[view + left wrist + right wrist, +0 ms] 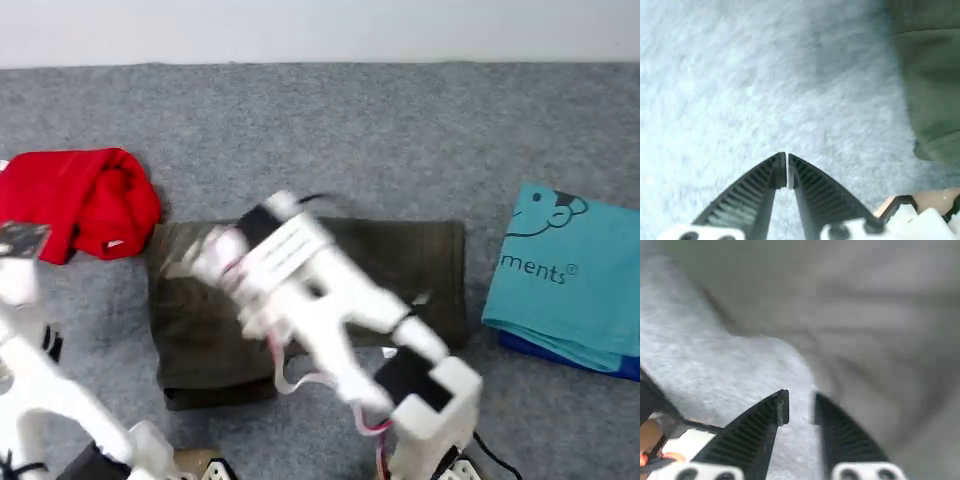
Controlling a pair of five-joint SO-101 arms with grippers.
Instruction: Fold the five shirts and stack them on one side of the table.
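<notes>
An olive green shirt [400,265] lies folded in the middle of the table. A crumpled red shirt [85,200] sits at the far left. At the right, a teal shirt [570,275] lies on a blue one [600,360]. My right arm stretches over the olive shirt, and its gripper [197,262] is near the shirt's front edge. In the right wrist view that gripper [800,407] stands slightly open over grey carpet beside the olive shirt [880,315]. My left gripper [786,162] is shut and empty above bare carpet, with the olive shirt [932,75] off to one side.
Grey carpet [330,130] covers the table up to a pale wall at the back. My left arm [35,385] stands at the front left, just in front of the red shirt. Bare carpet runs along the back and between the shirts.
</notes>
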